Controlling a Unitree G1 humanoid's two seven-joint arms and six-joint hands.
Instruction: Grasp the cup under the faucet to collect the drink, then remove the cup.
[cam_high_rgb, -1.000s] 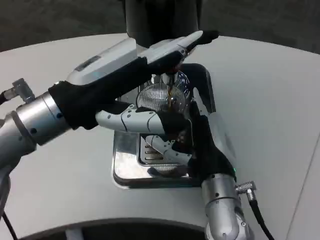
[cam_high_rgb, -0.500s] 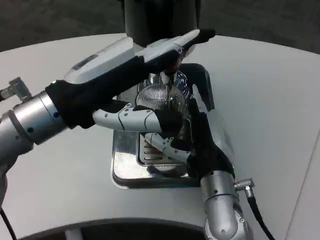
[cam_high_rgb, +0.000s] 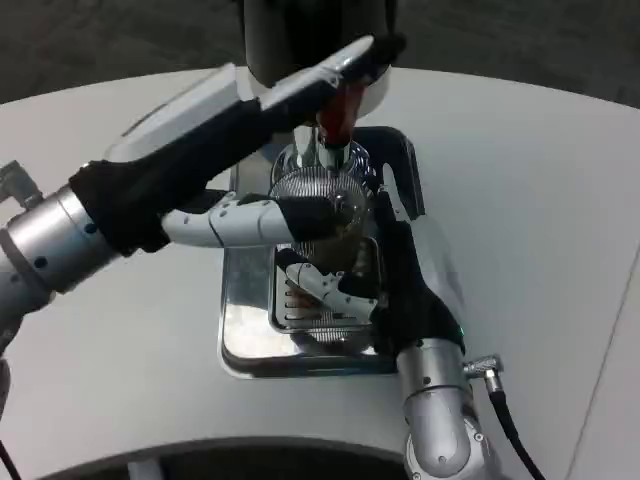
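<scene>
A clear ribbed cup (cam_high_rgb: 312, 192) stands on the metal drip tray (cam_high_rgb: 245, 335) under the faucet (cam_high_rgb: 330, 152) of the dark dispenser (cam_high_rgb: 300, 35). Brown drink shows low in the cup. My right hand (cam_high_rgb: 405, 275) comes from the near side and stands open around the cup, its fingers (cam_high_rgb: 325, 290) along the cup's right side. My left hand (cam_high_rgb: 215, 140) reaches in from the left above the cup. Its straight fingers (cam_high_rgb: 340, 65) lie over the red tap lever (cam_high_rgb: 340, 108), and its thumb (cam_high_rgb: 250, 220) stretches in front of the cup. It holds nothing.
The tray has a slotted grille (cam_high_rgb: 310, 310) under the cup. The white round table (cam_high_rgb: 540, 200) spreads to both sides, with its edge near the bottom. The dispenser body blocks the far side.
My left hand has risen and drawn up and left, uncovering the red lever. The thin brown stream seen earlier below the faucet no longer shows. My right hand stays nearly open around the cup.
</scene>
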